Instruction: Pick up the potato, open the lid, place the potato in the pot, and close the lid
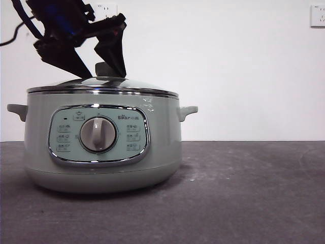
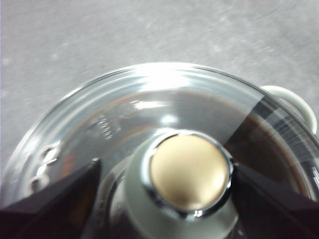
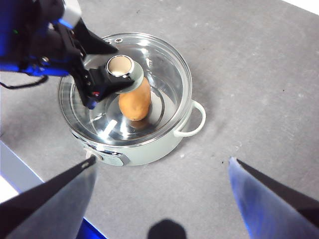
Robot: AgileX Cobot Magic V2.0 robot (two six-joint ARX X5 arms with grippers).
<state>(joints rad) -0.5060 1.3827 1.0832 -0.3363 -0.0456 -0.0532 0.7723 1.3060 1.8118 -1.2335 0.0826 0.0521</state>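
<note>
The sage-green pot (image 1: 162,127) stands on the grey table with the glass lid (image 1: 132,86) resting on its rim. In the right wrist view the orange-brown potato (image 3: 135,102) lies inside the pot (image 3: 149,152), seen through the lid (image 3: 164,64). My left gripper (image 1: 107,76) is over the lid with its jaws on either side of the knob (image 2: 189,172). One jaw touches the knob's rim and the other stands a little off it. My right gripper (image 3: 162,162) is open and empty, high above the table beside the pot.
The pot's side handle (image 2: 294,102) sticks out on the side. Bare grey table (image 1: 244,193) stretches to the right of the pot. A white wall with sockets (image 1: 317,15) stands behind.
</note>
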